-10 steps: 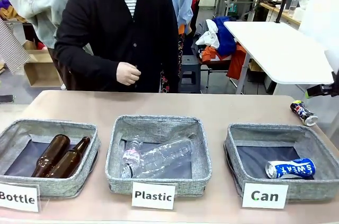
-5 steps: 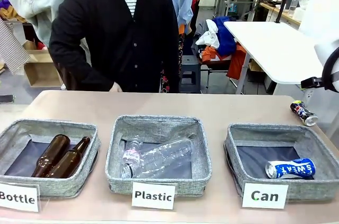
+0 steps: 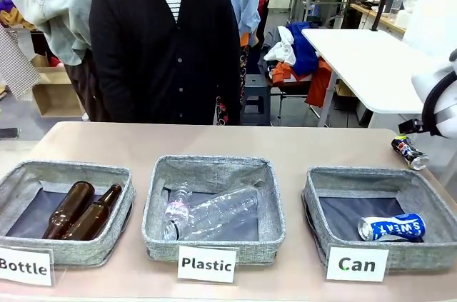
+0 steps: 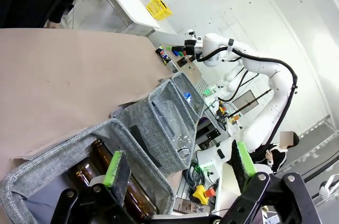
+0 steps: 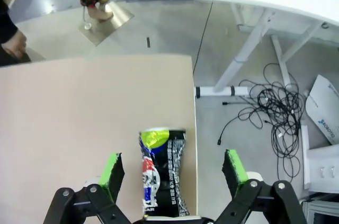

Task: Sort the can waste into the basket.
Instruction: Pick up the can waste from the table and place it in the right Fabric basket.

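A black can (image 3: 409, 152) with a red-blue logo lies on the table at the far right, behind the grey basket (image 3: 357, 175) carded "Can". Inside that basket lies a blue and white "SWEAT" can (image 3: 391, 227). My right arm (image 3: 439, 98) hangs just above the black can. From the wrist, the black can (image 5: 161, 173) lies lengthwise at the table's edge, between the spread fingers of my right gripper (image 5: 172, 173), which is open and not touching it. My left gripper (image 4: 179, 163) is open and holds nothing, off to the left.
The middle basket (image 3: 214, 166), carded "Plastic", holds clear plastic bottles. The left basket (image 3: 68, 170), carded "Bottle", holds two brown glass bottles. A person in a black cardigan (image 3: 164, 45) stands at the far side. The table's right edge (image 5: 193, 128) runs right beside the black can.
My right arm has come in from the right edge and lowered towards the black can. The person has dropped the raised hand out of sight. The cans have not moved.
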`<state>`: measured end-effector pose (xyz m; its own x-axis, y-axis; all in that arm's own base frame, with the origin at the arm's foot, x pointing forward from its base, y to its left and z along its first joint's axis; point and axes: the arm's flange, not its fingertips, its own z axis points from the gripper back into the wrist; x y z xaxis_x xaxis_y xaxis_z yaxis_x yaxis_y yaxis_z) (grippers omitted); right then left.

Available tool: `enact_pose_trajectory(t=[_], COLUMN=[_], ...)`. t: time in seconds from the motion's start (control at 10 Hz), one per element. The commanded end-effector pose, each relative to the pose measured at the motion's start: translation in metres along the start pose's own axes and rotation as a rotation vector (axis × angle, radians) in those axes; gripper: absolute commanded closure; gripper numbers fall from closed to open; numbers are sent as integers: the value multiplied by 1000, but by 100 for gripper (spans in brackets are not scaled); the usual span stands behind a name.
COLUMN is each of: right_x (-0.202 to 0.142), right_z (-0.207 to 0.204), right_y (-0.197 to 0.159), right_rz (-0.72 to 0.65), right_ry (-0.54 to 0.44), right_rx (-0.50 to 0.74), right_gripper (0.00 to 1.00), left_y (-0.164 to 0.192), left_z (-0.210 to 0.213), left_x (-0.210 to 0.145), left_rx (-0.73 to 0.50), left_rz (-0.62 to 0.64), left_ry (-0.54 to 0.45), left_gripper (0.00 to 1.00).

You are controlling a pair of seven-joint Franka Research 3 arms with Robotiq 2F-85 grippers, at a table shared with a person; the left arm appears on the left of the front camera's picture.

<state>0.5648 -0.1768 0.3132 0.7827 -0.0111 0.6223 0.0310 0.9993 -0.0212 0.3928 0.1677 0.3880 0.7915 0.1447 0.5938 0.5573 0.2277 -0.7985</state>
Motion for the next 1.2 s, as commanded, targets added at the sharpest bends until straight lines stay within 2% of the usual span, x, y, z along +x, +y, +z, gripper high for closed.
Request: enact_pose_trajectory(t=[0.0, 0.5, 1.1], right_x=[9, -2, -2], right_z=[-6, -20, -14], right_y=[3, 10, 12], right_rz=[-4, 1, 13], right_ry=[97, 203, 188], right_rx=[-61, -70, -66], right_gripper=[0, 0, 0], left_y=[-3, -3, -3], left_z=[1, 1, 1], left_x=[-1, -1, -1], left_rx=[8, 8, 8], left_rz=[0, 0, 0], left_ry=[16, 16, 16], left_gripper=[0, 0, 0])
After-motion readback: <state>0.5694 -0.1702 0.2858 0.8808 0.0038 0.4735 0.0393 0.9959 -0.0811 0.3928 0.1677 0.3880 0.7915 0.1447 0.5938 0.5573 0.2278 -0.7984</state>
